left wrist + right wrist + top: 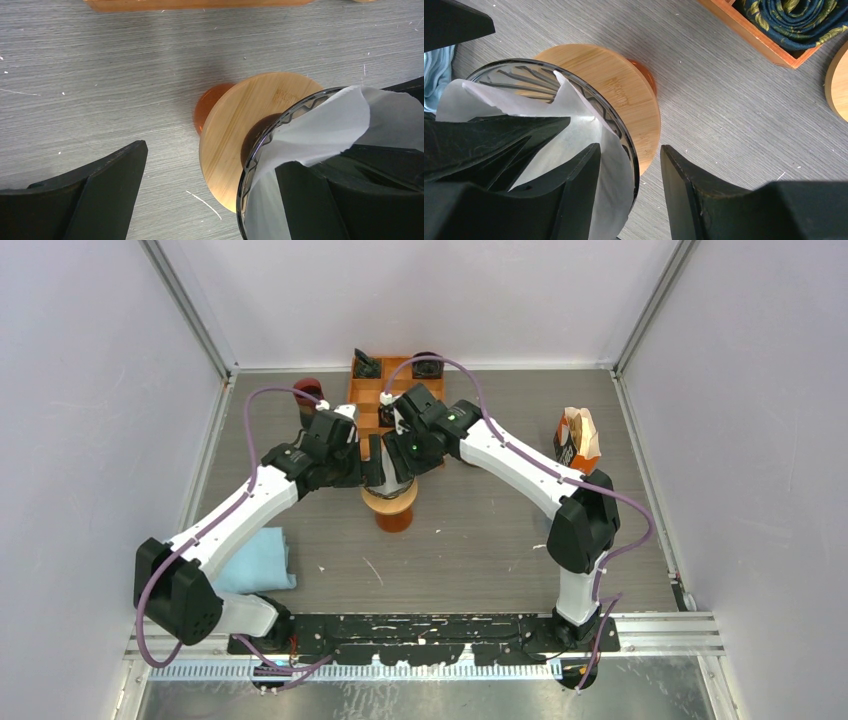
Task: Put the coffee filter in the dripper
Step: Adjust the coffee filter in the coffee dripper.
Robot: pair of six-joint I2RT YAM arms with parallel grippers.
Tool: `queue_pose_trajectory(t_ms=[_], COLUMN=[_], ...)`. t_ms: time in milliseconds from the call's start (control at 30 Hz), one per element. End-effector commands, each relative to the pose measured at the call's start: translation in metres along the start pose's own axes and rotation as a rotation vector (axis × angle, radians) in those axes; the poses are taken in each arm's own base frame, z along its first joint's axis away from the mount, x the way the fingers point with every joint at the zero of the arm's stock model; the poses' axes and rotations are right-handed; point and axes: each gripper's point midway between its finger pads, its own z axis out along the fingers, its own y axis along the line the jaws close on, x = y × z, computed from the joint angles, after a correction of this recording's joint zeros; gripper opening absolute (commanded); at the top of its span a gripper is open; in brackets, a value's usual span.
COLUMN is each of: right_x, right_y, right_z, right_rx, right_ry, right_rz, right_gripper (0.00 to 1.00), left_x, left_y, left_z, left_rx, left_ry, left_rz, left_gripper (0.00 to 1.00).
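No legible txt: faint engraved mark on bamboo disc (624, 85), too blurry to read.

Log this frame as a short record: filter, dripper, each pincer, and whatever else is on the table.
filter: white paper, in the dripper, one edge standing above the rim
dripper: dark, ribbed, on a wooden disc over an orange base
left pincer: open, one finger over the filter, the other outside the dripper
right pincer: open, astride the rim
elsewhere: blue cloth, orange tray, orange bag
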Motion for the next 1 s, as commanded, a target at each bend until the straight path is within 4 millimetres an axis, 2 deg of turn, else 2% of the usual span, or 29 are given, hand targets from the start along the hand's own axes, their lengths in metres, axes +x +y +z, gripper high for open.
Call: queue_pose_trajectory(t_ms=[0, 433, 767, 967], right_x=[-0.029, -0.031, -0.008, -0.003], right_y=[0.012, 0.025, 0.007, 0.005], right_z=[-0.038, -0.050, -0.030, -0.021], right_rx=[-0.044, -0.114, -0.041, -0.035], right_ry=[-0.137, -0.160, -0.100, -0.084], right_rz=[-0.017, -0.013, -0.008, -0.008], right_gripper=[0.54, 0.58, 0.59, 0.59], left_x=[-0.013, -0.014, -0.010, -0.009], left_y=[-0.007, -0.009, -0.008, -0.006], left_z=[-0.011, -0.014, -0.009, -0.011], left_rx=[0.042, 0.056, 0.050, 0.042], left_ry=[-0.058, -0.069, -0.057, -0.053], left_rz=[-0.014, -0.027, -0.033, -0.030], left_gripper=[0.99, 0.99, 0.99, 0.99])
